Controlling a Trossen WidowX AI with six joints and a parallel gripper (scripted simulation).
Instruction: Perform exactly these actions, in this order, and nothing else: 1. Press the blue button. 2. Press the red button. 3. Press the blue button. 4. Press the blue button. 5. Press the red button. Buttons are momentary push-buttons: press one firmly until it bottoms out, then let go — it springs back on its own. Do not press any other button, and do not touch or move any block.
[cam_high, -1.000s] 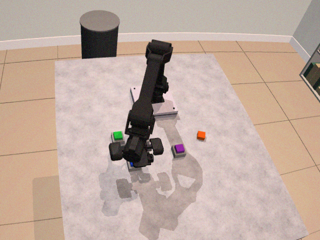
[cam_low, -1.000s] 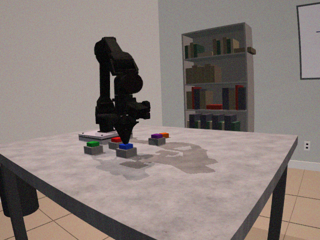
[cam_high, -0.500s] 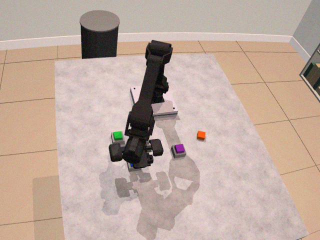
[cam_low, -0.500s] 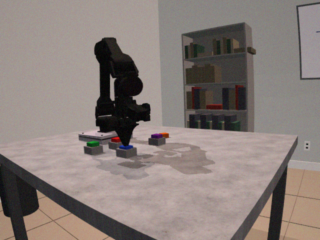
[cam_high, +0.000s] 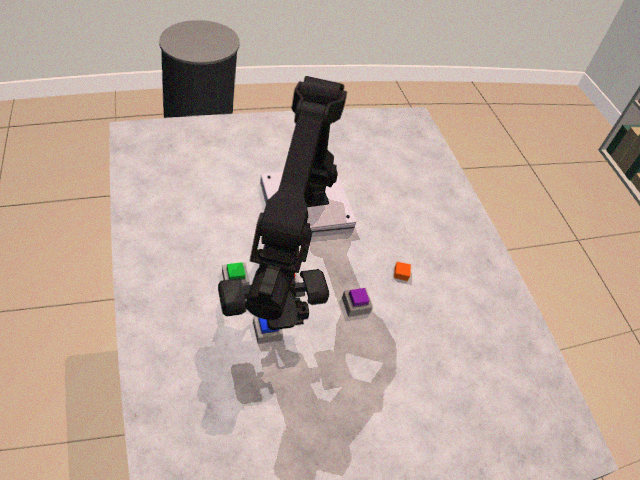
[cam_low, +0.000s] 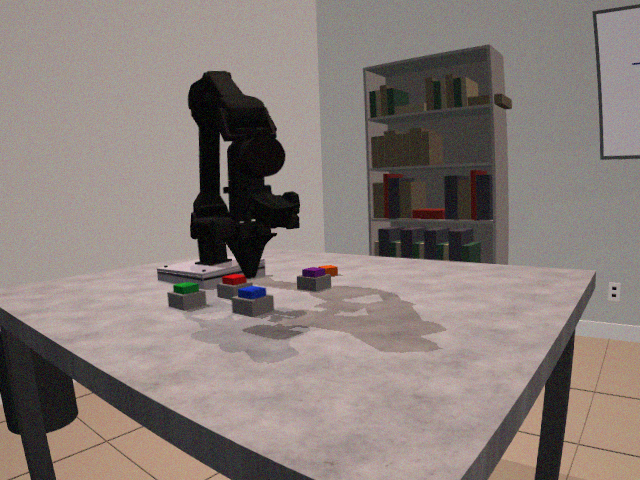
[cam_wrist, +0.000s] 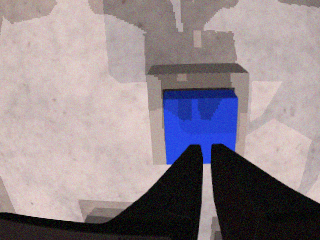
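The blue button (cam_high: 265, 325) (cam_low: 252, 292) (cam_wrist: 175, 135) sits on a grey base, its cap standing up out of the base. My gripper (cam_low: 251, 275) (cam_wrist: 205, 154) is shut and empty, pointing down. Its tips are a little above the blue cap, over its near part in the wrist view, with a gap below them in the exterior view. The red button (cam_low: 234, 279) stands behind the blue one, its cap raised. In the top view the arm hides nearly all of the red button and the fingertips.
A green button (cam_high: 236, 270) (cam_low: 186, 288) stands beside the red one. A purple button (cam_high: 359, 297) (cam_low: 313, 272) stands on the other side. An orange block (cam_high: 402, 270) (cam_low: 329, 270) lies beyond the purple button. The arm's base plate (cam_high: 333, 222) (cam_low: 180, 273) is behind the buttons.
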